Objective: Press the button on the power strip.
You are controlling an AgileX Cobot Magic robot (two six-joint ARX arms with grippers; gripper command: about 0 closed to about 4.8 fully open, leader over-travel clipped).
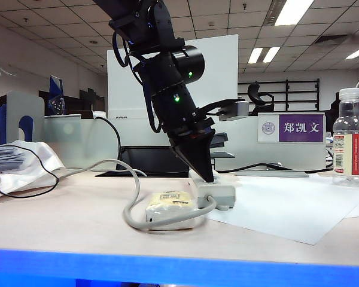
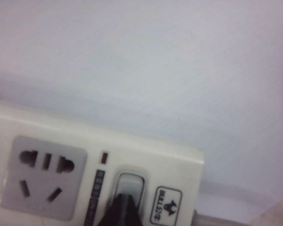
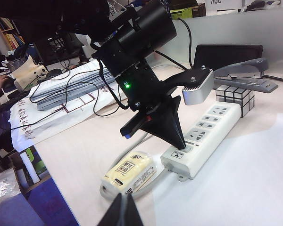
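Power strip (image 3: 205, 134) lies on white paper (image 3: 254, 183); left gripper (image 3: 180, 141), jaws together, touches its button (image 2: 128, 188); right gripper (image 3: 122, 212), jaws together, hangs apart.

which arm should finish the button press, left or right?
Left. The left gripper has its closed tip on the button at the cable end of the power strip. The right gripper hangs back from the strip, above the table edge.
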